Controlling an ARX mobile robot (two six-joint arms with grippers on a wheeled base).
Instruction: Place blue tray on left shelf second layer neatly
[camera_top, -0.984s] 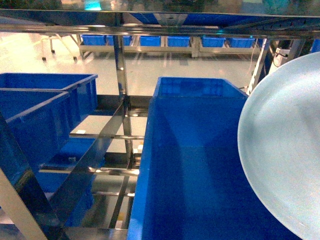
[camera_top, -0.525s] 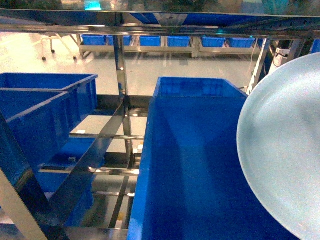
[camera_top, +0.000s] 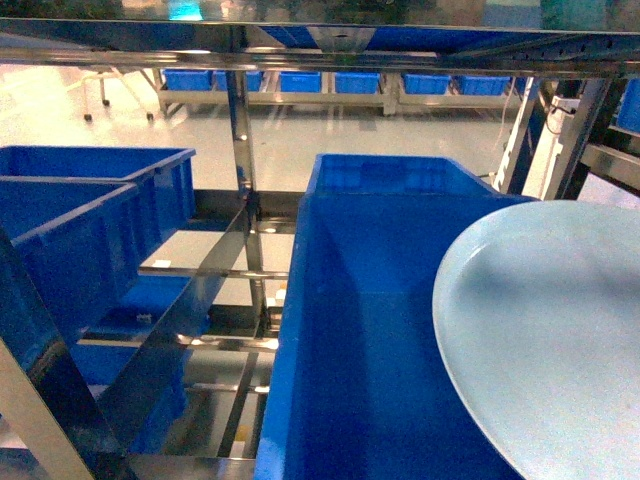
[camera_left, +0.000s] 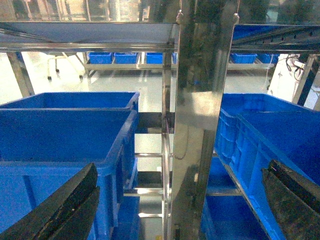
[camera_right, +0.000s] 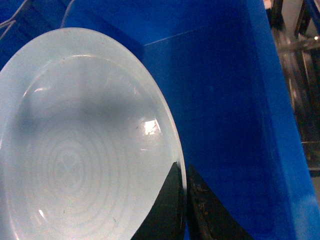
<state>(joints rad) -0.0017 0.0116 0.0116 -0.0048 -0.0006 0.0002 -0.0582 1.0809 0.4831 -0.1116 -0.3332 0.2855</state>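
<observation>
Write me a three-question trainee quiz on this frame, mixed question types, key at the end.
1. True or false: the right gripper pinches the rim of the blue tray.
2. The tray hangs over: A) bare floor B) a blue crate C) a steel slat.
3. Fill in: the left gripper is ____ and holds nothing.

Key: 1 true; 2 B; 3 open.
</observation>
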